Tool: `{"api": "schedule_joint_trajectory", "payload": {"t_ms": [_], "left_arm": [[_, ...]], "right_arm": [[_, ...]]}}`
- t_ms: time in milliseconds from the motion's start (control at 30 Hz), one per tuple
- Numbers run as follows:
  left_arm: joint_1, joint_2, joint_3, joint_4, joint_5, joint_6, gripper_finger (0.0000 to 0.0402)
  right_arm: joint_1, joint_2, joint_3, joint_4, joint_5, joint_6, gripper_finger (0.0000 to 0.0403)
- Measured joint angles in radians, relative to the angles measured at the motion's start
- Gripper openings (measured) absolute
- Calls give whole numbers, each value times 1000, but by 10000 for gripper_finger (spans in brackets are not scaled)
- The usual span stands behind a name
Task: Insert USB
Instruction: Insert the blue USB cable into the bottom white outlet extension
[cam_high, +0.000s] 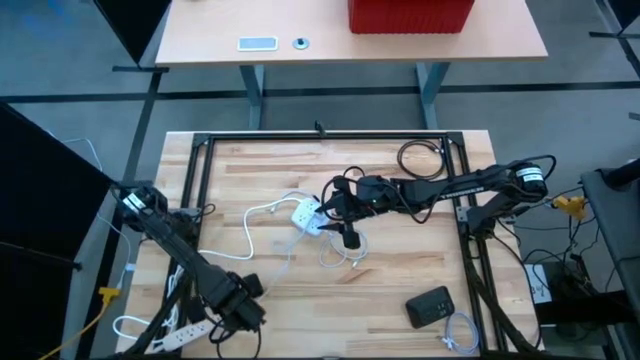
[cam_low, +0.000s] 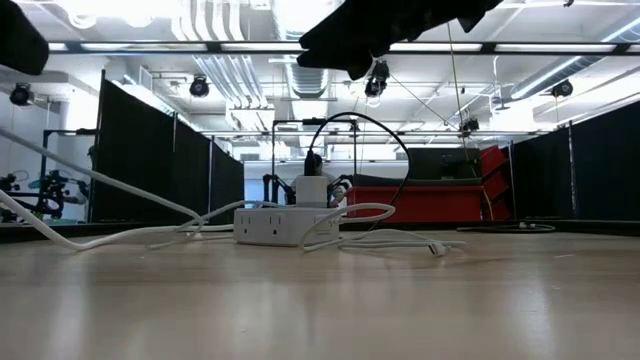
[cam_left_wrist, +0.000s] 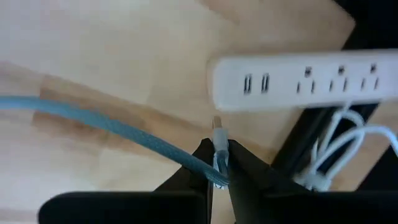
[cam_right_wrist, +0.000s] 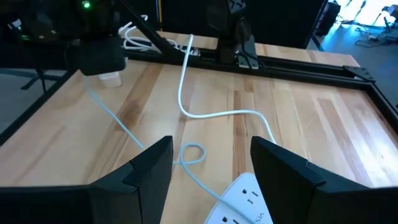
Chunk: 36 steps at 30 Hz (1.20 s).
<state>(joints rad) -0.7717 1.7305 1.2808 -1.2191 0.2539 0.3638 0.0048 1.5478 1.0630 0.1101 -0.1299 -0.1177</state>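
My left gripper (cam_left_wrist: 217, 152) is at the table's near left corner (cam_high: 245, 302), shut on a USB plug (cam_left_wrist: 217, 134) with a light-blue braided cable (cam_left_wrist: 106, 124). The plug's metal end points at a white power strip (cam_left_wrist: 298, 81), a short gap from its two USB ports (cam_left_wrist: 256, 83). The strip lies on the table (cam_high: 172, 325). My right gripper (cam_right_wrist: 211, 162) is open and empty over the table's middle (cam_high: 335, 205), well above a white power cube (cam_right_wrist: 242, 199). The cube (cam_high: 306, 215) lies on the table with an adapter (cam_low: 312, 190) plugged into its top. My left gripper pinches the USB plug's body (cam_left_wrist: 219, 163) between its two fingertips. The metal end (cam_left_wrist: 217, 123) sticks out past the fingertips toward the strip. The cable leaves the plug behind the fingers and trails off slack over the table.
White cables (cam_high: 255, 215) loop around the cube. A black plug (cam_high: 350, 238) lies beside it. A black device (cam_high: 430, 305) and a coiled cable (cam_high: 460, 335) lie at the near right. A black frame (cam_high: 320, 137) borders the table.
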Motion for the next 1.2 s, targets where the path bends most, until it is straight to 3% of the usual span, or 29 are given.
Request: {"api": "schedule_joint_trajectory", "payload": {"t_ms": [433, 1200], "left_arm": [[-79, 40, 0, 52, 7, -186, 21], [-163, 43, -94, 146, -31, -266, 21]], "right_arm": [[6, 0, 0, 0, 0, 15, 200], [6, -1, 1, 38, 2, 40, 199]]}}
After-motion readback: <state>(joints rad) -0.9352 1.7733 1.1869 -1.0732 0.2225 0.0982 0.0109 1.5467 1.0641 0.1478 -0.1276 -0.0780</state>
